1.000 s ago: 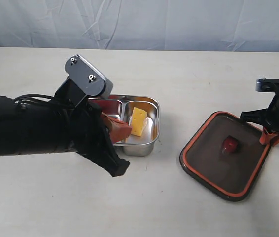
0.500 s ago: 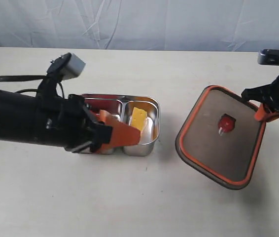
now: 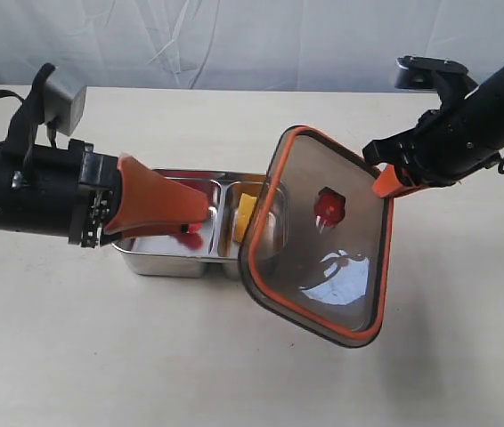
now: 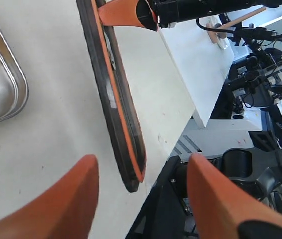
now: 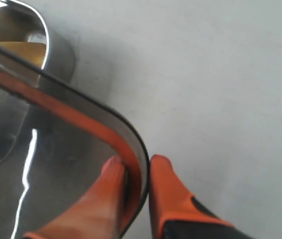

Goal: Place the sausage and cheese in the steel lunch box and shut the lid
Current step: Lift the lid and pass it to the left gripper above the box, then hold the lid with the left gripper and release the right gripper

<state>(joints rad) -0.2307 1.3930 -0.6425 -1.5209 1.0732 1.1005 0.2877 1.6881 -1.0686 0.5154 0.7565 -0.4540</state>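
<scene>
Raised, the smoky orange-rimmed lid (image 3: 341, 285) sits pinched by right gripper (image 3: 386, 182); left gripper (image 3: 195, 218) gapes.

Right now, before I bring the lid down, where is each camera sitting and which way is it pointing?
Exterior: above the table's near edge, looking down and across to the white backdrop; both arms show, left gripper by the lunch box, right gripper holding the lid.
Left wrist: on the left arm, looking past its open fingers at the lid edge-on and a box corner.
Right wrist: on the right arm, looking along fingers clamped on the lid rim, cheese beyond.
Shared: lid and lunch box appear in all three.
</scene>
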